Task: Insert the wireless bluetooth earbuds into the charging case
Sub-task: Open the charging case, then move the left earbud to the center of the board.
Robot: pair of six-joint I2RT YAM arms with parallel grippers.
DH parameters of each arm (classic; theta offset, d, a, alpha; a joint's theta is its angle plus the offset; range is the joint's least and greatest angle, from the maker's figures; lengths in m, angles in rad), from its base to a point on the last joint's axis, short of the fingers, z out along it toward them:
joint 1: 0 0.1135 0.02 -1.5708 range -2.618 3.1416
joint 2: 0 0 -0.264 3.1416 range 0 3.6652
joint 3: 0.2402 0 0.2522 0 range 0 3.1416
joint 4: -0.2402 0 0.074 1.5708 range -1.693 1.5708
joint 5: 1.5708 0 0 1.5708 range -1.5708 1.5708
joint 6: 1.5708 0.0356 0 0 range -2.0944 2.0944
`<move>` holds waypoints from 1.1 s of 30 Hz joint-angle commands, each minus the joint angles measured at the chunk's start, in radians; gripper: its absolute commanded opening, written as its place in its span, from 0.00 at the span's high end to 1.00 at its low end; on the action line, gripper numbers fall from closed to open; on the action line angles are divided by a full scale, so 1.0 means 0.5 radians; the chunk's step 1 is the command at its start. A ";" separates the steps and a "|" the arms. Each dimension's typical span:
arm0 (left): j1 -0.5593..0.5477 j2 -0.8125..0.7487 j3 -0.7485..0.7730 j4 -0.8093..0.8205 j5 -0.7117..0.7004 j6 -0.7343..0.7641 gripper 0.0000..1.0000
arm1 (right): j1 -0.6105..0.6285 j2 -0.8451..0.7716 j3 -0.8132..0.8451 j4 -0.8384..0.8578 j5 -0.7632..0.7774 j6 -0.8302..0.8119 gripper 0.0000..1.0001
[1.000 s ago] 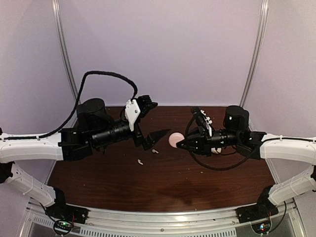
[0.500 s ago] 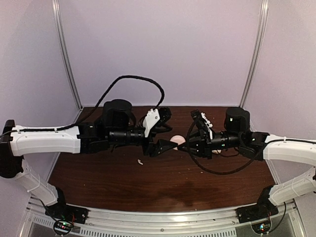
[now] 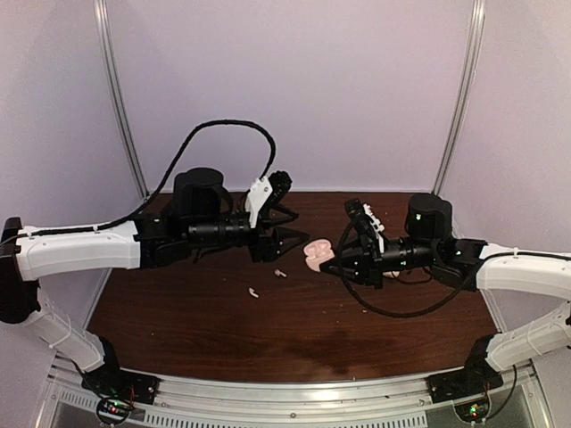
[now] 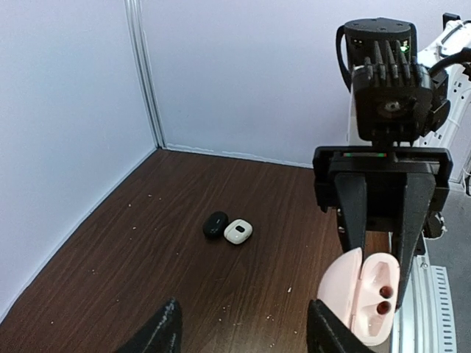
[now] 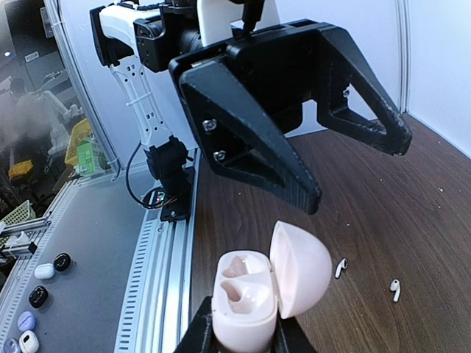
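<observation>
R arm level, jaws pinching open case.

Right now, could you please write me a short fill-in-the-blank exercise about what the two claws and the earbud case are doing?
1. The right claw grips a pink charging case whose lid is ____.
2. Both sockets in the case are ____.
3. ____ white earbuds lie loose on the table.
4. The left claw is open and holds ____.
Missing words: open; empty; Two; nothing.
</observation>
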 commanded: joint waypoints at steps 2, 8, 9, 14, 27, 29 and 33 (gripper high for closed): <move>0.031 -0.048 -0.045 0.127 -0.056 -0.053 0.41 | 0.013 -0.044 -0.022 0.059 -0.028 -0.032 0.91; 0.152 -0.137 -0.154 0.160 -0.027 -0.196 0.37 | 0.006 -0.062 -0.107 0.137 0.110 0.013 0.94; 0.181 -0.141 -0.166 0.141 -0.030 -0.227 0.37 | -0.003 -0.066 -0.129 0.169 0.132 0.034 0.94; 0.335 -0.110 -0.239 -0.041 -0.089 -0.427 0.37 | -0.059 -0.093 -0.247 0.372 0.166 0.153 0.96; 0.415 0.276 -0.168 -0.219 -0.358 -0.765 0.44 | -0.077 -0.182 -0.421 0.511 0.303 0.140 0.96; 0.416 0.363 -0.123 -0.229 -0.343 -0.826 0.45 | -0.077 -0.210 -0.444 0.516 0.297 0.132 0.96; 0.415 0.510 -0.077 -0.239 -0.353 -0.928 0.42 | -0.073 -0.267 -0.513 0.591 0.267 0.116 0.95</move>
